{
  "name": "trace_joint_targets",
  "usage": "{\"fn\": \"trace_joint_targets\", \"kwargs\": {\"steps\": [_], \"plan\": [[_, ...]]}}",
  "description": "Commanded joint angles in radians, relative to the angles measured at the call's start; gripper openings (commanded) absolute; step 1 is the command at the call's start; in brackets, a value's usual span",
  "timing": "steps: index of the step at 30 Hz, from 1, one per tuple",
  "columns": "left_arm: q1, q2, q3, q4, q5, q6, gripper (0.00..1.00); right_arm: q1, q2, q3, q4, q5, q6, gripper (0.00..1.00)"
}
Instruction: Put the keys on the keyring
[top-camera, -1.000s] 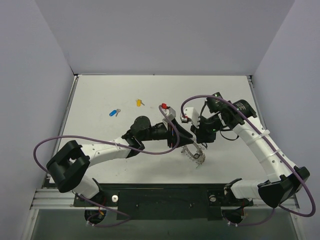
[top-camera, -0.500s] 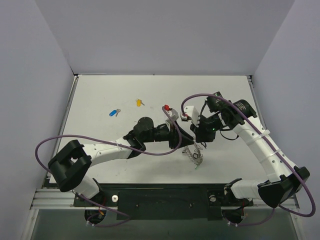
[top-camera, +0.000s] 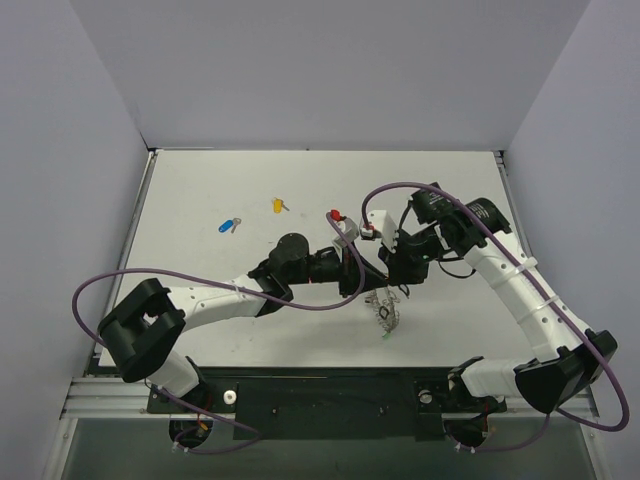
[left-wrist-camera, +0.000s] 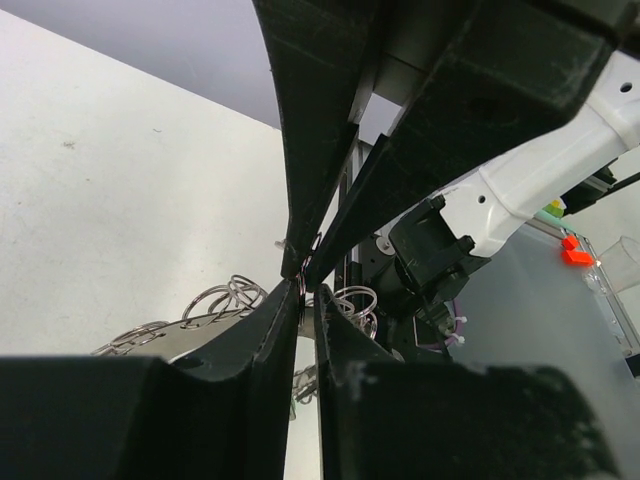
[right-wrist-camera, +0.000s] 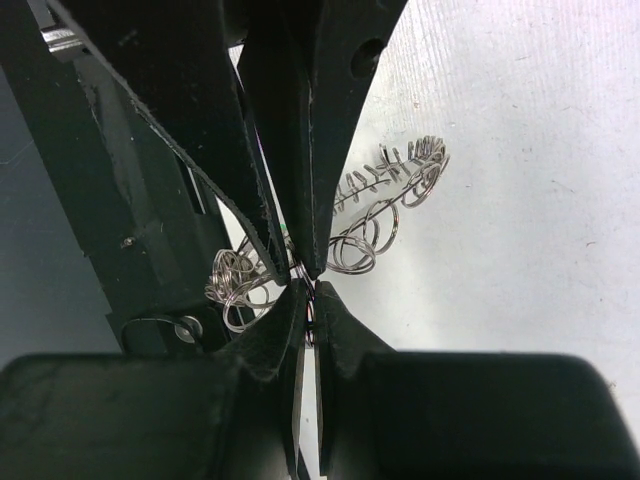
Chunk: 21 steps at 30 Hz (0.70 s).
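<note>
A bunch of silver keyrings hangs between my two grippers above the middle of the table. My left gripper and right gripper meet tip to tip, each shut on a thin ring of the bunch. In the left wrist view my left gripper pinches the ring, with loose rings behind it. In the right wrist view my right gripper pinches it too, with the bunch trailing over the table. A blue key and a yellow key lie at the far left. Something small and green shows at the bottom of the bunch.
The white table has grey walls on three sides. Purple cables loop off both arms. The left wrist's camera mount, with a red tab, sits just behind the grippers.
The bunch of rings has drawn in from a spread-out shape to a tighter cluster hanging under the grippers. Both grippers have shifted slightly closer together.
</note>
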Motion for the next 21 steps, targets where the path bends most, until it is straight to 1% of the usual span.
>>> {"fn": "trace_joint_targets", "kwargs": {"steps": [1,4,6,10,15,17,18,20,21], "plan": [[-0.004,0.006,0.048,0.019,0.02,0.007,0.2,0.008,0.002,0.037,-0.003,-0.041,0.015,0.0],[-0.004,0.008,0.054,0.014,0.034,0.011,0.08,0.008,0.004,0.04,-0.005,-0.047,0.016,0.0],[-0.004,0.011,0.059,0.006,0.042,0.014,0.03,0.008,0.002,0.04,-0.003,-0.047,0.016,0.0],[-0.004,0.011,0.068,-0.018,0.053,0.036,0.0,0.005,0.002,0.04,-0.005,-0.053,0.018,0.0],[-0.004,0.003,0.071,-0.043,0.065,0.059,0.0,-0.013,-0.008,0.039,-0.006,-0.103,0.025,0.0],[-0.003,-0.006,0.06,-0.032,0.082,0.076,0.0,-0.03,-0.017,0.037,-0.006,-0.136,0.03,0.11],[-0.001,-0.012,0.05,-0.021,0.094,0.086,0.0,-0.042,-0.021,0.036,-0.009,-0.151,0.03,0.22],[-0.001,-0.026,0.028,0.013,0.099,0.1,0.0,-0.061,-0.039,0.037,-0.024,-0.18,0.018,0.3],[-0.001,-0.034,0.022,0.034,0.1,0.108,0.0,-0.073,-0.04,0.039,-0.037,-0.217,-0.02,0.32]]}}
